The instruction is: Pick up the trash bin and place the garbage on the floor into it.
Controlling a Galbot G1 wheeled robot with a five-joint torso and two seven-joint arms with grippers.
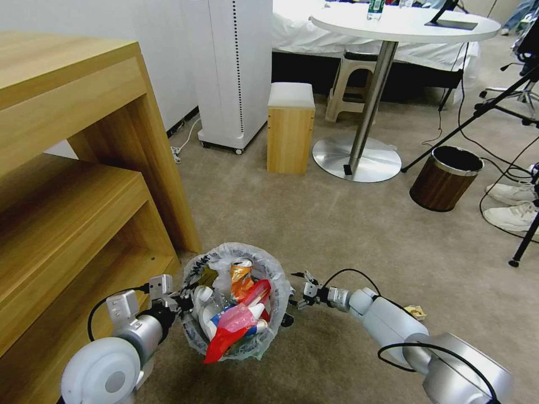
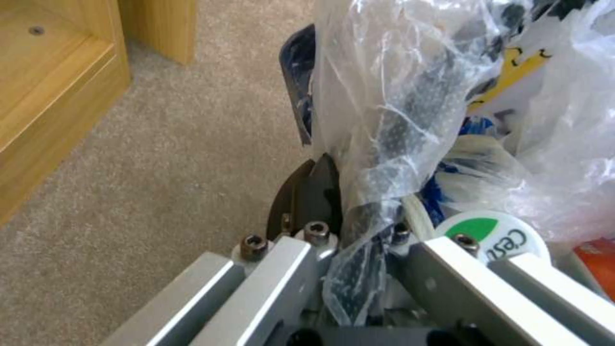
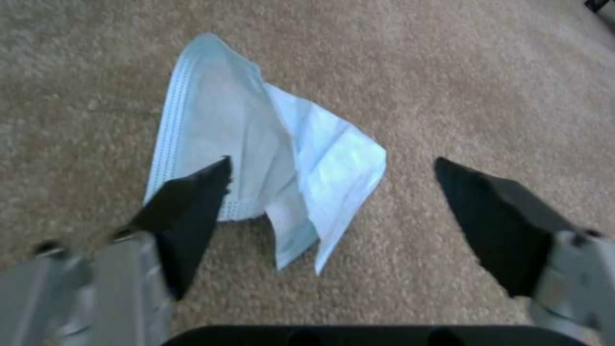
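Your right gripper (image 3: 330,202) hangs spread wide directly above the crumpled pale-blue face mask (image 3: 256,154) on the beige carpet (image 3: 480,72), while your left gripper (image 2: 349,240) pinches the bag-lined trash bin (image 1: 236,303).

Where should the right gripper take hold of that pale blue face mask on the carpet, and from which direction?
Come in at a low slant from the right with the open right gripper and close on the mask's raised centre fold. The mask lies crumpled on the floor, with a ridge standing up between the fingertips, so there is something to pinch; its flat edges hug the carpet.
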